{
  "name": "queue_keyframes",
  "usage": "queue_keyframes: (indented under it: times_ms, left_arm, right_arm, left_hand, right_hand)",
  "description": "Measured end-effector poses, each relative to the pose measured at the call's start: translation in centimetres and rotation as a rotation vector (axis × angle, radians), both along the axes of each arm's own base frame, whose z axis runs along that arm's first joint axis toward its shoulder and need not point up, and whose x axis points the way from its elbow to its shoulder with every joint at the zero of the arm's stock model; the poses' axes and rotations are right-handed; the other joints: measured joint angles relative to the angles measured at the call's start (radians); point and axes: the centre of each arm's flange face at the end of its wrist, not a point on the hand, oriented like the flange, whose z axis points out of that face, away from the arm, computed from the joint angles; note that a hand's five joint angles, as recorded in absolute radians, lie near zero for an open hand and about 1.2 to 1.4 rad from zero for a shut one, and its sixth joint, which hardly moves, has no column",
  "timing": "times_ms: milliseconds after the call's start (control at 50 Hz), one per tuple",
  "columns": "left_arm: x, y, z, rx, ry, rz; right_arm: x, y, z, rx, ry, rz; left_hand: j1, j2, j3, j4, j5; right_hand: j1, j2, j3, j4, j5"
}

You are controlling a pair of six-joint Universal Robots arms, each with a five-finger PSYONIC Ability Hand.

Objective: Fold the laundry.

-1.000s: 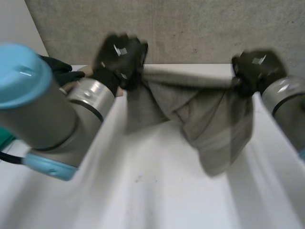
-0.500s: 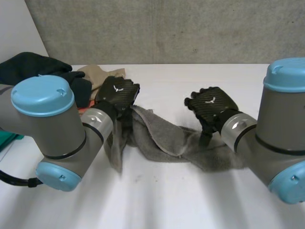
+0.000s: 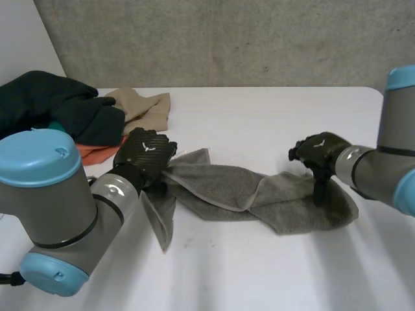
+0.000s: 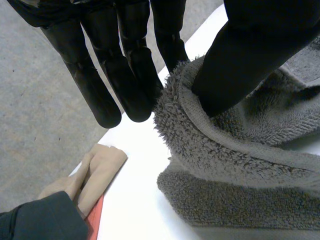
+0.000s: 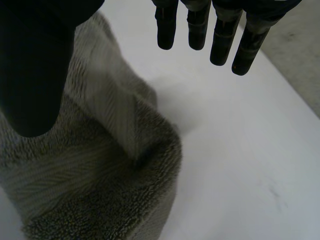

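A grey towel (image 3: 233, 191) lies crumpled in a long strip across the middle of the white table (image 3: 259, 272). My left hand (image 3: 144, 154) is at its left end, and a flap of towel hangs below the hand. In the left wrist view my left hand (image 4: 130, 65) pinches the towel's (image 4: 235, 165) thick rolled edge between fingers and thumb. My right hand (image 3: 318, 150) is open just above the towel's right end. In the right wrist view my right hand (image 5: 197, 25) has straight, spread fingers, with the towel (image 5: 100, 190) lying loose below the thumb.
A pile of laundry sits at the back left: a dark garment (image 3: 52, 103), a tan cloth (image 3: 142, 107) and an orange cloth (image 3: 97, 152). The tan cloth (image 4: 95, 170) lies beyond my left fingertips. A concrete wall stands behind the table.
Both hands came down from holding the towel stretched in the air. The towel now lies on the table. My right hand has let go, opened and moved right.
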Motion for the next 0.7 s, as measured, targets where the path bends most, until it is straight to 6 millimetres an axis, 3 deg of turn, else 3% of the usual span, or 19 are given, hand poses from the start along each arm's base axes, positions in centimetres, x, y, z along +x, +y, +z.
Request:
queue_keyframes:
  times_ms: [120, 160, 240, 320, 380, 440, 480, 500, 540, 620, 700]
  left_arm:
    - [0.2, -0.5, -0.2, 0.001, 0.004, 0.011]
    - [0.2, -0.9, -0.1, -0.009, 0.009, 0.014]
    - [-0.3, -2.2, 0.5, -0.055, 0.03, 0.019]
    - [-1.6, -5.5, 2.9, -0.189, 0.086, 0.032]
    - [-2.1, -8.2, 6.0, -0.328, 0.142, 0.053]
    - [-2.2, -11.0, 11.2, -0.534, 0.229, 0.089]
    - [-2.0, -12.1, 14.8, -0.665, 0.288, 0.11]
    - [-1.9, -12.2, 15.4, -0.687, 0.299, 0.114]
    - [-1.6, -12.5, 18.6, -0.801, 0.355, 0.128]
    - [-1.3, -11.9, 20.4, -0.851, 0.393, 0.128]
    - [-1.0, -11.0, 18.9, -0.789, 0.383, 0.115]
  right_arm:
    - [1.0, -1.3, -3.4, 0.004, 0.038, 0.069]
    - [1.4, -2.1, -4.2, -0.023, 0.033, 0.082]
    - [2.2, -4.3, -4.2, -0.148, -0.007, 0.08]
    - [2.9, -7.4, -0.9, -0.415, -0.108, 0.026]
    - [3.0, -8.9, 2.0, -0.582, -0.177, -0.017]
    - [2.8, -10.3, 8.8, -0.918, -0.323, -0.098]
    - [2.5, -10.2, 12.2, -1.068, -0.394, -0.129]
    - [2.5, -10.2, 13.0, -1.1, -0.41, -0.135]
    - [2.1, -9.5, 16.0, -1.223, -0.471, -0.156]
    - [1.7, -8.5, 17.4, -1.264, -0.499, -0.163]
    - [1.5, -8.1, 15.6, -1.192, -0.473, -0.163]
  left_hand:
    - [0.0, 0.0, 0.0, 0.0, 0.0]
    - [0.0, 0.0, 0.0, 0.0, 0.0]
    - [0.0, 0.0, 0.001, 0.0, 0.0]
    - [0.0, 0.001, 0.002, 0.0, 0.0]
    - [0.0, 0.002, 0.003, 0.002, 0.0]
    - [0.0, 0.002, 0.003, 0.004, 0.0]
    - [0.0, 0.002, 0.003, 0.004, 0.0]
    - [0.0, 0.002, 0.003, 0.004, 0.0]
    - [0.0, 0.002, 0.003, 0.004, 0.0]
    - [0.0, 0.002, 0.003, 0.004, 0.0]
    - [0.0, 0.002, 0.003, 0.004, 0.0]
  right_hand:
    - [0.117, 0.148, 0.146, 0.125, 0.124]
    - [0.486, 0.559, 0.533, 0.511, 0.493]
    - [0.783, 0.943, 0.942, 0.921, 0.895]
    - [0.786, 0.954, 0.974, 0.954, 0.91]
    - [0.786, 0.954, 0.974, 0.955, 0.91]
    - [0.786, 0.954, 0.974, 0.955, 0.91]
    - [0.786, 0.954, 0.974, 0.955, 0.911]
    - [0.786, 0.954, 0.974, 0.955, 0.911]
    - [0.786, 0.954, 0.974, 0.955, 0.912]
    - [0.785, 0.954, 0.974, 0.955, 0.917]
    - [0.785, 0.954, 0.974, 0.955, 0.917]
